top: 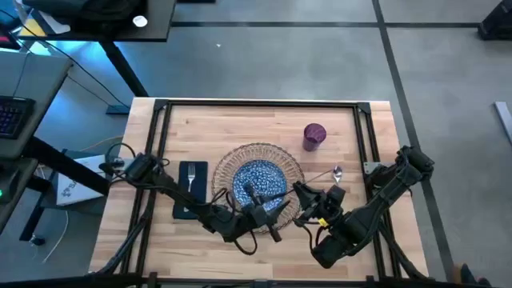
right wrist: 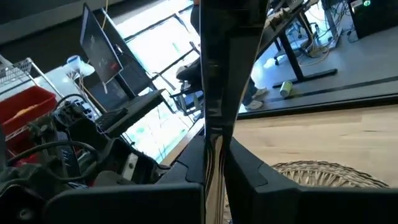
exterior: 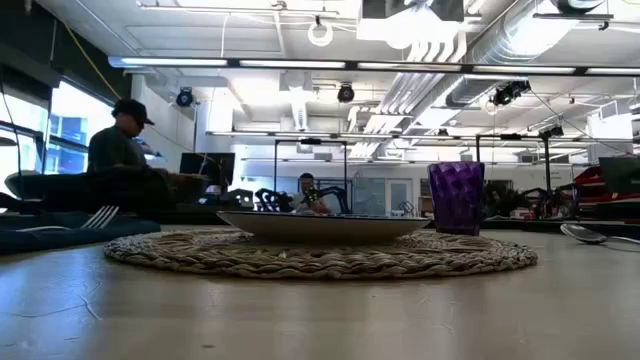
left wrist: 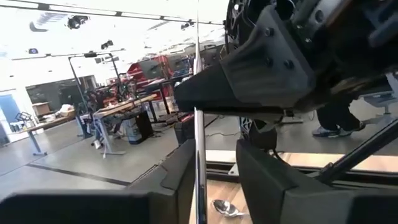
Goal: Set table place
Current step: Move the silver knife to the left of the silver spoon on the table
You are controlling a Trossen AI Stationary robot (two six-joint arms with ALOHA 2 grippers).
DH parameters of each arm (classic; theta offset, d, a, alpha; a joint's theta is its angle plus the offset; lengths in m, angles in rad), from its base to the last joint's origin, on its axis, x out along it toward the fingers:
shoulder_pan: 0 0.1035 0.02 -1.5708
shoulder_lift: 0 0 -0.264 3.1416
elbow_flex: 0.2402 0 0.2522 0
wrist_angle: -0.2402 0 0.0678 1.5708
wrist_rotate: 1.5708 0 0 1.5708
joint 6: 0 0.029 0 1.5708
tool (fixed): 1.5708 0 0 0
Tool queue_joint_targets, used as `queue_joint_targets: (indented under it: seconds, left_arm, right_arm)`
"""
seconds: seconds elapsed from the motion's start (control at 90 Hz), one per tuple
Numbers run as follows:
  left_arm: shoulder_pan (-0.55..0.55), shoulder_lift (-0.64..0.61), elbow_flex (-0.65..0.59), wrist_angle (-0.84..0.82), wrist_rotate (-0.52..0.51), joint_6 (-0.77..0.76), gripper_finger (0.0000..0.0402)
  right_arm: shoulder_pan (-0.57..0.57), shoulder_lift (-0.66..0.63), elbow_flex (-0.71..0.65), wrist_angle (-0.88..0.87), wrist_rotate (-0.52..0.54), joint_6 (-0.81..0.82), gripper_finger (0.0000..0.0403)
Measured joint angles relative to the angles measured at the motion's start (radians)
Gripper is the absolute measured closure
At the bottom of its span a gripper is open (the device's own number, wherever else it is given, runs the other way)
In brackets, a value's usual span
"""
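High view: L gripper and R gripper meet nose to nose over the near edge of the blue-white speckled plate, which sits on the round woven wicker mat mid light wood table. The fork is on the navy napkin, w/ the silver spoon and purple cup on the other side. Low view: neither arm shows; plate, mat, cup sit flat, ppl at desks behind. L wrist view: a thin silver knife runs lengthwise btwn this claw's fingers, against one w/ a gap to the other, so it looks released. R wrist view: the same knife is pinched from both sides, i.e. clenched. Which end is the blade, can't tell. Prob. a handover. The knife should be stiff, light, slick steel; best gripped mid-handle across the flat faces.
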Motion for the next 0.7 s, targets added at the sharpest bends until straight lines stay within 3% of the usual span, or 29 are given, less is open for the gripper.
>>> queue_joint_targets:
  seconds: [0.189,0.333,0.411,0.489,0.6,0.7]
  left_arm:
    - [-0.082,-0.061,0.000,-0.030,-0.080,0.146,0.0283]
    - [-0.143,-0.132,0.000,-0.279,-0.177,0.078,0.0282]
    - [-0.164,-0.179,0.000,-0.512,-0.192,-0.113,0.0282]
    - [-0.177,-0.229,0.000,-0.801,-0.180,-0.414,0.0282]
    - [-0.166,-0.299,0.000,-1.253,-0.071,-0.883,0.0282]
    - [-0.149,-0.314,-0.001,-1.556,-0.016,-1.161,0.0282]
  right_arm:
    - [0.000,-0.005,0.000,-0.084,-0.179,0.003,0.0402]
    - [-0.007,-0.018,0.000,-0.204,-0.397,0.003,0.0402]
    - [-0.007,-0.018,0.000,-0.256,-0.514,0.003,0.0402]
    - [-0.014,-0.018,0.000,-0.303,-0.645,-0.019,0.0402]
    - [-0.029,-0.018,-0.001,-0.313,-0.805,-0.086,0.0403]
    - [-0.060,-0.019,-0.001,-0.313,-0.911,-0.161,0.0403]
